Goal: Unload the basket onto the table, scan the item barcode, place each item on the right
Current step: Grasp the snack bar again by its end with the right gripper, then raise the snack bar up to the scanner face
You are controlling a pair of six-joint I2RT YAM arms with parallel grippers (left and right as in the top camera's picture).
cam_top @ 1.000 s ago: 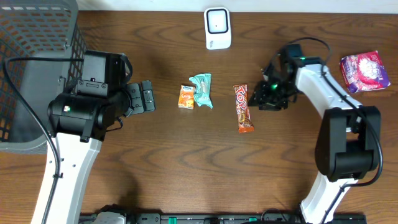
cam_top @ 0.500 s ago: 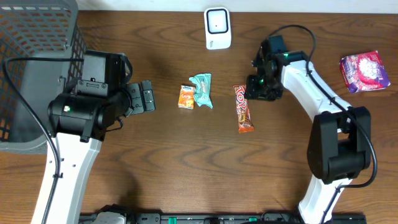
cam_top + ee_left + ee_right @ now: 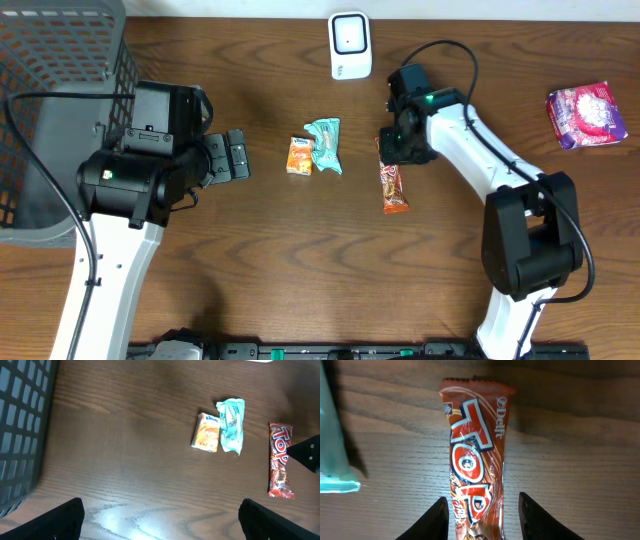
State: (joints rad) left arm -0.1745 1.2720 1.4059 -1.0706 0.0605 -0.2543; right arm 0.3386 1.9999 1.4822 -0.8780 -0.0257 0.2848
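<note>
Chocolate bar noted lying flat on the counter, mid-counter, just right of a teal packet and an orange packet. Right pincer held low over the bar, with fingers set apart on either side of the wrapper and not closed on it. Left pincer spread wide with nothing gripped, held beside the basket and well apart from the packets. White scanner placed at the far edge.

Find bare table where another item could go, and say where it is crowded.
Bare: the wide front strip of table between snacks and near edge; also between basket and scanner. Crowded: the middle, where orange packet, teal wrapper and chocolate bar lie by the right jaws.
</note>
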